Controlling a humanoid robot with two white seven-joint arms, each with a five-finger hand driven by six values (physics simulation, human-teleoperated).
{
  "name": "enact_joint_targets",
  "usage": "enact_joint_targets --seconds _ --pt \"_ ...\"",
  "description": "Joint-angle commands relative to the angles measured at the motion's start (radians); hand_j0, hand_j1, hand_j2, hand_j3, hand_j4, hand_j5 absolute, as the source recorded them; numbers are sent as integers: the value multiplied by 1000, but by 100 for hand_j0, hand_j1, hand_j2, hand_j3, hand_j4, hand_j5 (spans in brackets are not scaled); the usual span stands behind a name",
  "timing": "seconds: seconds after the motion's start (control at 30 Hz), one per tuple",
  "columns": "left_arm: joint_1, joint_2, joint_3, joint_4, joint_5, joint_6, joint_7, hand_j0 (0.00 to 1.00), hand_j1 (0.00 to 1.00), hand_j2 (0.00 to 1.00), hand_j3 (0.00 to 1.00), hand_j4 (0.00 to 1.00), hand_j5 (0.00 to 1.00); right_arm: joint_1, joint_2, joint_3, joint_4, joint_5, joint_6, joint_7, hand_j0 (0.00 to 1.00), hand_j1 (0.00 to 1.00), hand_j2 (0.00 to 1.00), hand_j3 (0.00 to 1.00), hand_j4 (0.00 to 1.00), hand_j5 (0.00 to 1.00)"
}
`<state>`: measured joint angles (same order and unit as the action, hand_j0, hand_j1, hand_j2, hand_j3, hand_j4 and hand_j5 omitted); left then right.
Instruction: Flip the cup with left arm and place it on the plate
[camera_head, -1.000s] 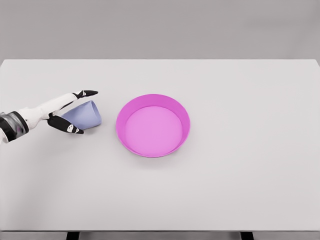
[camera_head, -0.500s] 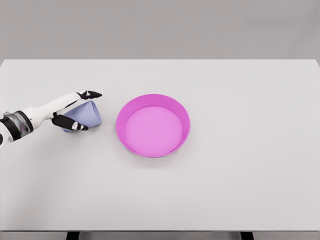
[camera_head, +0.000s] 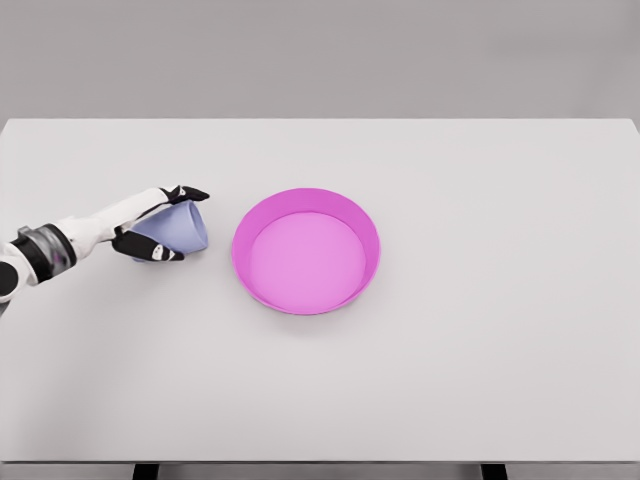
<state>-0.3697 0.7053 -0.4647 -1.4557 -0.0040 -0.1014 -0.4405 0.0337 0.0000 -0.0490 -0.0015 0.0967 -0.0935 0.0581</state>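
Gripping cup (camera_head: 183, 229), left robot hand (camera_head: 150, 222), plate (camera_head: 306, 250) near

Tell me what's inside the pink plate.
Nothing shows inside the plate; its whole floor is visible. The cup lies on its side to the plate's left, in the left hand.
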Motion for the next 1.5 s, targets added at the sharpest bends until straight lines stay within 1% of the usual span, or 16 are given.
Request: enact_joint_targets --seconds 0.0,0.1,0.17,0.33,0.4,0.57,0.7,0.77,0.83,0.9,1.0,1.07,1.17,1.27,1.4,1.47 --pt "0 -3 -2 0 4 8 0 87 87 87 87 87 87 0 0 0 0 0 0 0 100 100 100 100 100 100" --pt "0 -3 -2 -2 4 25 0 85 85 85 85 85 85 0 0 0 0 0 0 0 100 100 100 100 100 100" --pt "0 -3 -2 -2 7 23 -1 76 76 76 76 76 76 0 0 0 0 0 0 0 100 100 100 100 100 100" --pt "-5 -6 1 -2 15 15 0 76 76 76 76 76 76 0 0 0 0 0 0 0 100 100 100 100 100 100" --pt "-6 -12 5 -3 61 9 0 76 76 76 76 76 76 0 0 0 0 0 0 0 100 100 100 100 100 100" --pt "-8 -14 11 -5 102 -11 0 76 76 76 76 76 76 0 0 0 0 0 0 0 100 100 100 100 100 100" --pt "-8 -18 14 -5 170 -37 0 76 76 76 76 76 76 0 0 0 0 0 0 0 100 100 100 100 100 100" --pt "-8 -23 15 -5 174 -52 0 76 76 76 76 76 76 0 0 0 0 0 0 0 100 100 100 100 100 100" --pt "-8 -47 17 -5 174 -55 0 72 72 72 72 72 72 0 0 0 0 0 0 0 100 100 100 100 100 100" --pt "-8 -49 18 -6 174 -75 0 73 73 73 73 73 73 0 0 0 0 0 0 0 100 100 100 100 100 100" --pt "-8 -56 24 -9 217 -121 0 73 73 73 73 73 73 0 0 0 0 0 0 0 100 100 100 100 100 100" --pt "-8 -73 46 -15 217 -146 0 73 73 73 73 73 73 0 0 0 0 0 0 0 100 100 100 100 100 100" --pt "-6 -133 70 -17 225 -192 -1 73 73 73 73 73 73 0 0 0 0 0 0 0 100 100 100 100 100 100" --pt "-5 -178 70 -18 240 -204 -1 73 73 73 73 73 73 0 0 0 0 0 0 0 100 100 100 100 100 100" --pt "-3 -185 70 -44 256 -208 -1 73 73 73 73 73 73 0 0 0 0 0 0 0 100 100 100 100 100 100" --pt "0 -205 70 -51 268 -212 -1 73 73 73 73 73 73 0 0 0 0 0 0 0 100 100 100 100 100 100"
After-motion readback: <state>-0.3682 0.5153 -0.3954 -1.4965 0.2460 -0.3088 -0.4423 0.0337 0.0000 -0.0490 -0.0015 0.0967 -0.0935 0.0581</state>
